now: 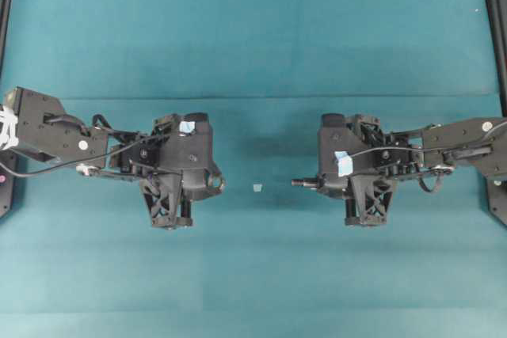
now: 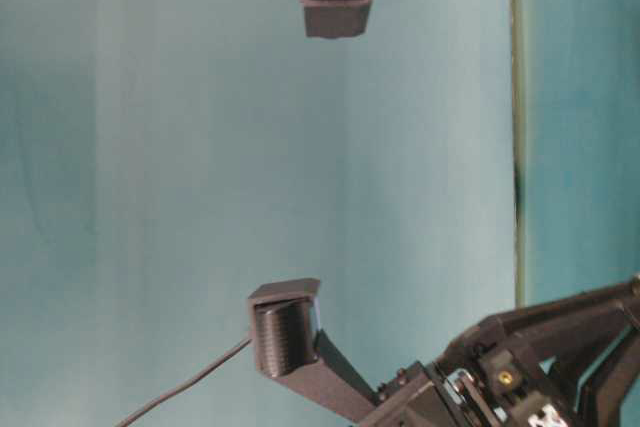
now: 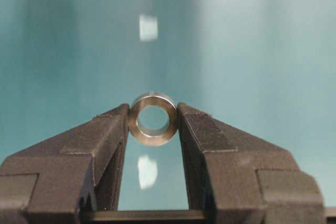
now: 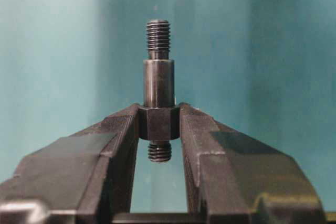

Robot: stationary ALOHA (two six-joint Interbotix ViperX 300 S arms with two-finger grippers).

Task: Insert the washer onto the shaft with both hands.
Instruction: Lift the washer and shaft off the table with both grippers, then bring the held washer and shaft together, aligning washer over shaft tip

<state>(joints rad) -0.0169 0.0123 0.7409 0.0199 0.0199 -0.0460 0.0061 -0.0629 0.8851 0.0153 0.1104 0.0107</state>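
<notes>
The washer [image 3: 152, 139], a thick silvery ring, is pinched at its sides between the tips of my left gripper [image 3: 153, 115], with its hole facing the camera. In the right wrist view the dark stepped shaft [image 4: 158, 82] stands straight out from my right gripper [image 4: 159, 123], which is shut on its hexagonal collar; a threaded end points away and a short threaded stub sits between the fingers. From overhead, the left gripper [image 1: 215, 183] and right gripper [image 1: 318, 183] face each other across a gap, and the shaft [image 1: 302, 183] points left toward the left gripper. The washer is a small ring at the left gripper's tips there.
A pale blue tape square [image 1: 257, 187] lies on the teal table between the grippers; the left wrist view shows tape squares [image 3: 148, 27] on the surface too. Black frame rails [image 1: 496, 13] run along the table's left and right edges.
</notes>
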